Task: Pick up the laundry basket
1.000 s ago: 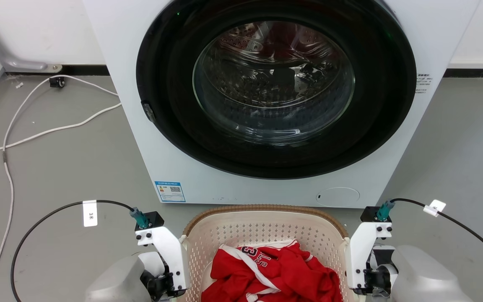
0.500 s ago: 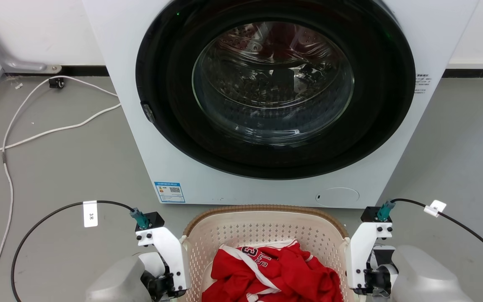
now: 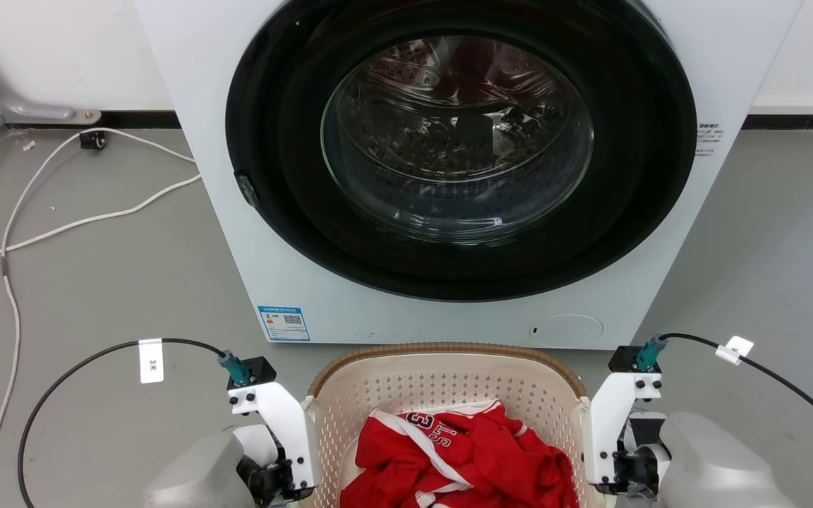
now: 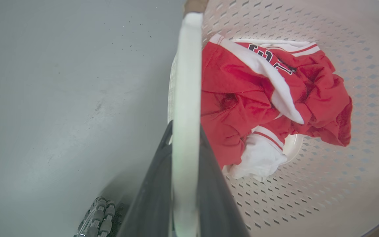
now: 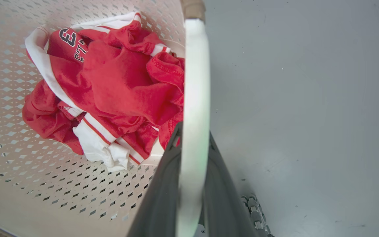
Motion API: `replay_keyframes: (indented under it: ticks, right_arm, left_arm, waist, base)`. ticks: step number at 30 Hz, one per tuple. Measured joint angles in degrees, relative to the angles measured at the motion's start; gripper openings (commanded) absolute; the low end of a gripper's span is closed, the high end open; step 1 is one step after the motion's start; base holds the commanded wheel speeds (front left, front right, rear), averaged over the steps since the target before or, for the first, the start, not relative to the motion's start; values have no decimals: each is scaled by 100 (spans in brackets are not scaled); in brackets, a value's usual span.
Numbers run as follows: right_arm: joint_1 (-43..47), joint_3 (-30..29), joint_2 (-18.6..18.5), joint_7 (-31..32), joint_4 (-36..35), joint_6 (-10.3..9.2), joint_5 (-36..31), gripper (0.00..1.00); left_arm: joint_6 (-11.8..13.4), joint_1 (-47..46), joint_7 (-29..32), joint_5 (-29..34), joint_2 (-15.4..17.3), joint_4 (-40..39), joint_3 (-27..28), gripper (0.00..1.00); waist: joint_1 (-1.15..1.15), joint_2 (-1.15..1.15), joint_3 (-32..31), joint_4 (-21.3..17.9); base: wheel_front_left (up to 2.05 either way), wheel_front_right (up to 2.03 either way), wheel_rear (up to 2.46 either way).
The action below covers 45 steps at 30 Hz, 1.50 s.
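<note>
The laundry basket [image 3: 449, 351], cream perforated plastic with a brown rim, sits low in the head view just before the washing machine. It holds a red and white jersey [image 3: 463, 458]. My left gripper [image 4: 184, 131] is shut on the basket's white left handle [image 4: 188, 65], a dark finger on each side of it. My right gripper [image 5: 192, 130] is shut the same way on the right handle [image 5: 194, 65]. Both wrists [image 3: 276, 423] [image 3: 618, 416] flank the basket. Whether the basket touches the floor, I cannot tell.
A white washing machine [image 3: 308, 282] with its round glass door [image 3: 456, 134] closed stands right behind the basket. White cables [image 3: 61, 226] trail over the grey floor at the left. Black camera cables [image 3: 61, 384] [image 3: 802, 398] loop out from each wrist.
In the head picture the washing machine, cables and floor have shifted a few pixels to the left, but not the basket and grippers, so I moved slightly with the basket. Both grippers keep their hold on the handles.
</note>
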Motion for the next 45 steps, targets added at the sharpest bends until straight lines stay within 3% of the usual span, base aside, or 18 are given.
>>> replay_keyframes:
  ticks: [45]
  right_arm:
    - [4, -166, -1, -19, 3, -1, -70, 0]
  left_arm:
    - [0, 0, -96, -182, -1, 14, -197, 0]
  waist:
    - [0, 0, 5, -24]
  base:
    - [0, 0, 0]
